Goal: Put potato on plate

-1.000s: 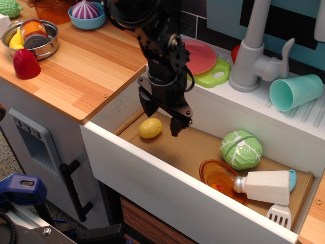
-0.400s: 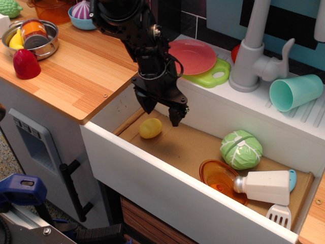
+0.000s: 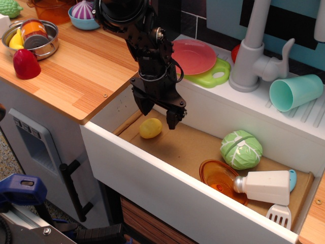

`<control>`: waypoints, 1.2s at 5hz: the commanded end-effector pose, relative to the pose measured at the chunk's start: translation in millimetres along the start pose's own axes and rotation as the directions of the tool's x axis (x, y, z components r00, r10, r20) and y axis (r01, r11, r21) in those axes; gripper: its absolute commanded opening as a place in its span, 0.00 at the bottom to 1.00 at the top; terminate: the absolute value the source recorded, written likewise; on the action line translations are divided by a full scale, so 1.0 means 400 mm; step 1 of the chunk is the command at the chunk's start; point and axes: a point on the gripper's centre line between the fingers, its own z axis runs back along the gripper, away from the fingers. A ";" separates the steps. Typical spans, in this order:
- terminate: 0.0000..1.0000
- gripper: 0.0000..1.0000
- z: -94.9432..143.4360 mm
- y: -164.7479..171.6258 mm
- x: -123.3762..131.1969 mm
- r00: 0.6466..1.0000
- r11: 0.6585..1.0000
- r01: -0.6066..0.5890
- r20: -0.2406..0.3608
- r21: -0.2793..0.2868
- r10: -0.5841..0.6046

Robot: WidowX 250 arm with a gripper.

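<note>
The one view looks down on a toy kitchen sink (image 3: 152, 168) set beside a wooden counter (image 3: 86, 71). The black gripper (image 3: 157, 113) hangs over the sink's left end with its two fingers (image 3: 172, 119) spread wide and pointing down, holding nothing. The potato (image 3: 151, 128) lies on the brown sink floor just below and between the fingertips, apart from them, near the left wall. The plate (image 3: 197, 56) sits up on the ledge behind the sink, partly hidden by the arm (image 3: 137, 30), and overlaps a lime-green board (image 3: 216, 73) beside the grey faucet (image 3: 251, 56). Farther right in the sink are a green cabbage (image 3: 241, 149), an orange dish (image 3: 217, 178) in front of it, a white bottle (image 3: 264, 186) lying on its side across the dish's edge, and a white spatula (image 3: 279, 216) in the corner. A teal cup (image 3: 295, 91) lies on its side right of the faucet. On the counter stand a red object (image 3: 26, 64), a metal pot (image 3: 31, 38) with items inside, and a blue bowl (image 3: 85, 15).
</note>
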 end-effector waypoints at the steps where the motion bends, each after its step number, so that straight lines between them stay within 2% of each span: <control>1: 0.00 1.00 -0.006 0.026 0.040 0.998 0.998 0.013 0.061 0.067 -0.017; 2: 0.00 1.00 -0.041 0.031 0.021 0.995 0.996 0.027 0.089 0.088 -0.035; 3: 0.00 1.00 -0.063 0.026 0.017 0.996 0.996 0.014 0.089 0.087 -0.022; 4: 0.00 1.00 -0.079 0.036 0.014 0.998 0.999 -0.015 0.059 0.036 0.013; 5: 0.00 1.00 -0.101 0.038 0.008 0.998 0.999 -0.029 0.057 0.022 0.028; 6: 0.00 0.00 -0.103 0.039 0.010 0.998 0.998 -0.053 0.049 0.026 0.051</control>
